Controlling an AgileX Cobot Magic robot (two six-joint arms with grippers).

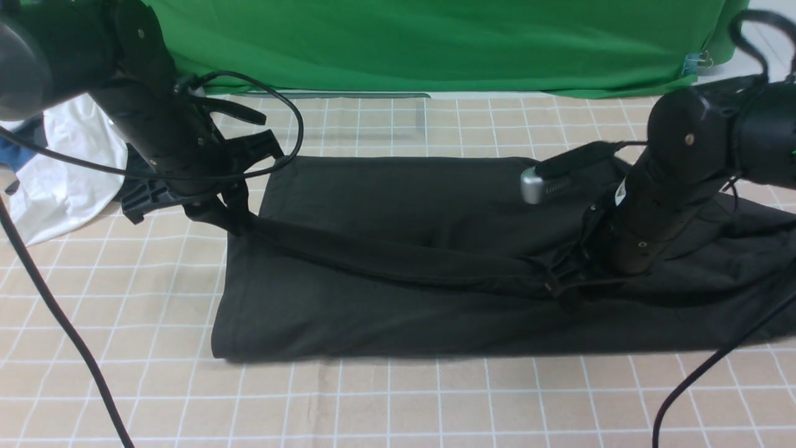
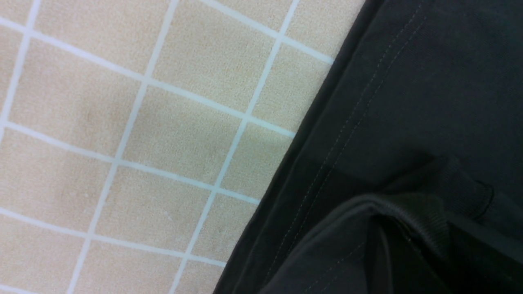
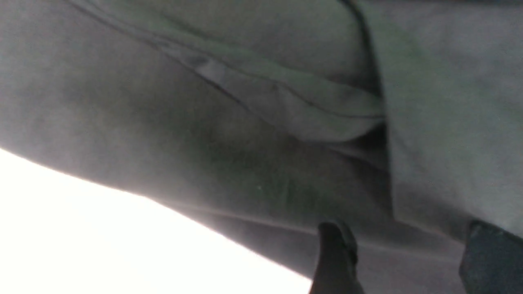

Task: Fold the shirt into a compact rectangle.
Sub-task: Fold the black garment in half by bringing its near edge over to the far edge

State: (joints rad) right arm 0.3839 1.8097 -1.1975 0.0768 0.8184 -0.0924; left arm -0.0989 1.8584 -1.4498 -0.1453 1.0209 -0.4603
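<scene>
Jaws on the left gripper (image 1: 239, 221) look clenched on a raised ridge of the black shirt (image 1: 398, 199), which sprawls across the middle of the checked counter (image 1: 435, 404). Right gripper (image 1: 563, 286) sits down in the cloth toward the counter's right side, fingertips (image 3: 335, 253) apart. Honestly can't tell if it's gripping.

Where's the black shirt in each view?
Front view: black shirt spans centre to right edge.
Left wrist view: right side, stitched hem showing.
Right wrist view: fills most of frame, washed grey.
Shared landmark: beige checked tablecloth, front and left wrist views only.
</scene>
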